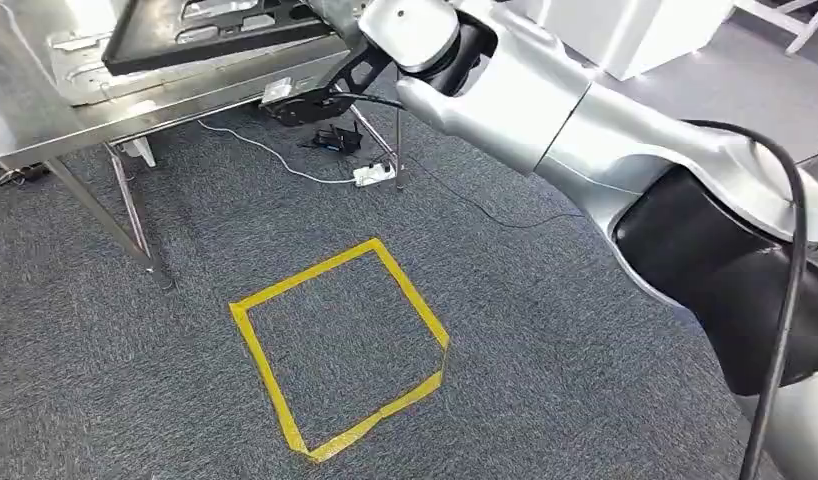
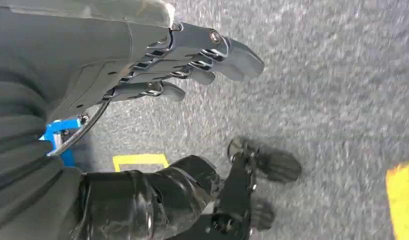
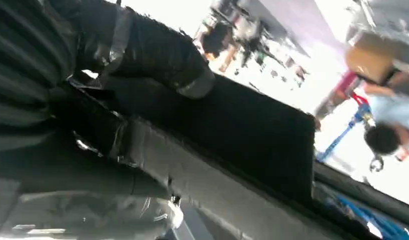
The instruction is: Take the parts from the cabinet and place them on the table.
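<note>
Right arm [image 1: 545, 110] reaching up to black part [image 1: 215, 35] on steel table [image 1: 45, 110], yellow tape square [image 1: 340, 345] on grey carpet [image 1: 545, 330], white cable [image 1: 285, 160] under table

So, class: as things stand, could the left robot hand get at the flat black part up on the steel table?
Probably not yet. The left robot hand hangs low over the grey carpet, holding nothing, while the flat black part lies up on the steel table.

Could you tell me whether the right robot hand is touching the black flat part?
Touching. The right wrist view shows the robot hand with its dark thumb lying across the black flat part, fingers beneath its edge.
</note>
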`<act>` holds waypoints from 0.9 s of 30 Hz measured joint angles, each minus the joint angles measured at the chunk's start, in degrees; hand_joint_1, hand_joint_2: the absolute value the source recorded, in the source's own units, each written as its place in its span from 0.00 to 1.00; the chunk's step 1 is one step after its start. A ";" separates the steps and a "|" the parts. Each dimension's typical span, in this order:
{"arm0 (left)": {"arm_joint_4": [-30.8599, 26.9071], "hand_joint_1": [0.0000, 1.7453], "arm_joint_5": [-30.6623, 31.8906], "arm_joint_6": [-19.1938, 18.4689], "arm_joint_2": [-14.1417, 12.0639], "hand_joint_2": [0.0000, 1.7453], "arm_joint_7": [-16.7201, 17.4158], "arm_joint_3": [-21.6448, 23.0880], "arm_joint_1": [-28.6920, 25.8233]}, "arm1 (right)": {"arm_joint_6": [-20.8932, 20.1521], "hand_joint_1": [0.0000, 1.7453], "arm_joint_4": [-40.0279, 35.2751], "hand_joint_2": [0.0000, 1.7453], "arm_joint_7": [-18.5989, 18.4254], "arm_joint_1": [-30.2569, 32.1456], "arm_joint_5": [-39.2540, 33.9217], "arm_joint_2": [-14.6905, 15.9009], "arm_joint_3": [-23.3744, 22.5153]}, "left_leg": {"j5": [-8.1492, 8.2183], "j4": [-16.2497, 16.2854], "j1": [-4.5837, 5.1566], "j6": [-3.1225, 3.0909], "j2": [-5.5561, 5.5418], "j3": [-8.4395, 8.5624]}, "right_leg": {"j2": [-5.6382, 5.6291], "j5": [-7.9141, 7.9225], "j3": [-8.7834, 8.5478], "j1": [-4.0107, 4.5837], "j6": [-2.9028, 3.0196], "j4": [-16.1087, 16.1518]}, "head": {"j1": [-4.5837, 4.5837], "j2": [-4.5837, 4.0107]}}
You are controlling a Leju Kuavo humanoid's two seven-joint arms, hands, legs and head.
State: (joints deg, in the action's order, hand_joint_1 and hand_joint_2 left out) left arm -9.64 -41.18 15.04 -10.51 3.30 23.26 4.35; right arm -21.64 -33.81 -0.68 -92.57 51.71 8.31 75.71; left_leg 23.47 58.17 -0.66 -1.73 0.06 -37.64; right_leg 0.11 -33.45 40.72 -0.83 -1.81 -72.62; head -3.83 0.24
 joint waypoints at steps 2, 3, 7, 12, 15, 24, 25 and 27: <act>0.00 0.00 0.09 -0.04 0.00 1.00 -0.22 0.00 -0.03 | -0.02 1.00 0.09 1.00 0.04 0.50 0.00 0.04 0.00 | 0.14 0.09 0.24 -0.20 -0.38 0.07 | -0.08 -0.62 3.39 0.13 0.12 -5.17 | 0.02 0.00; 0.00 0.00 0.07 -0.07 0.00 1.00 -0.76 0.00 -0.07 | -0.07 1.00 0.17 1.00 0.04 0.73 -0.02 0.09 0.00 | 0.21 0.18 0.31 -0.26 -0.56 0.14 | -0.09 1.22 3.02 0.27 0.33 -3.53 | 0.04 0.00; 0.00 0.00 -0.22 -0.55 0.02 1.00 -2.86 -0.02 0.03 | 0.02 1.00 0.33 1.00 0.02 0.50 -0.13 0.11 0.00 | 1.08 1.18 0.74 0.40 -1.36 0.13 | -0.86 8.35 -4.37 0.93 1.54 12.81 | 0.09 0.00; 0.00 0.00 -0.61 -0.22 -0.13 1.00 -2.93 0.00 -0.21 | 0.22 1.00 0.42 1.00 0.04 0.63 -0.35 -0.20 0.00 | 1.56 1.36 0.20 1.66 -1.30 -0.23 | -0.31 8.85 -5.48 0.57 2.39 14.38 | 0.07 0.00; 0.00 0.00 -0.83 -0.02 -0.22 1.00 -2.80 0.00 -0.10 | 0.22 1.00 0.52 1.00 0.00 0.51 -0.35 -0.15 -0.02 | 6.13 11.45 -0.09 2.68 -0.76 -5.03 | -0.10 8.65 -6.02 0.52 2.92 14.61 | 0.35 0.00; 0.02 0.00 -0.94 0.74 -0.22 1.00 -1.84 0.00 -0.10 | 0.15 1.00 0.70 1.00 0.18 0.88 -0.28 -0.13 0.00 | 0.32 1.54 -0.51 2.39 -0.07 -1.37 | -0.12 6.44 -6.69 0.43 1.06 13.34 | 0.26 0.00; 0.02 0.00 -0.94 1.03 -0.22 1.00 -1.62 0.00 -0.11 | 0.15 1.00 0.72 1.00 0.17 0.97 -0.26 -0.13 0.00 | 0.47 1.65 -0.30 1.99 -0.09 -1.33 | -0.15 6.34 -6.77 0.43 0.78 13.58 | 0.29 0.00; 0.02 0.00 -0.90 1.68 -0.24 1.00 -1.14 0.00 -0.19 | 0.13 1.00 0.81 1.00 0.20 1.12 -0.24 -0.02 0.00 | 0.52 0.97 -0.35 0.97 -0.10 -0.58 | -0.07 5.48 -6.83 0.05 -0.01 13.20 | 0.20 0.00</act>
State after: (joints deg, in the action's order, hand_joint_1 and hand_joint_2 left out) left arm -9.62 -42.08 16.72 -10.75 2.16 23.26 4.16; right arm -21.51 -33.01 -0.48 -91.45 51.47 8.28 75.71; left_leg 23.99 59.14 -1.01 -0.76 -0.03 -38.22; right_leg 0.03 -27.97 33.89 -0.79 -1.81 -59.42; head -3.63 0.24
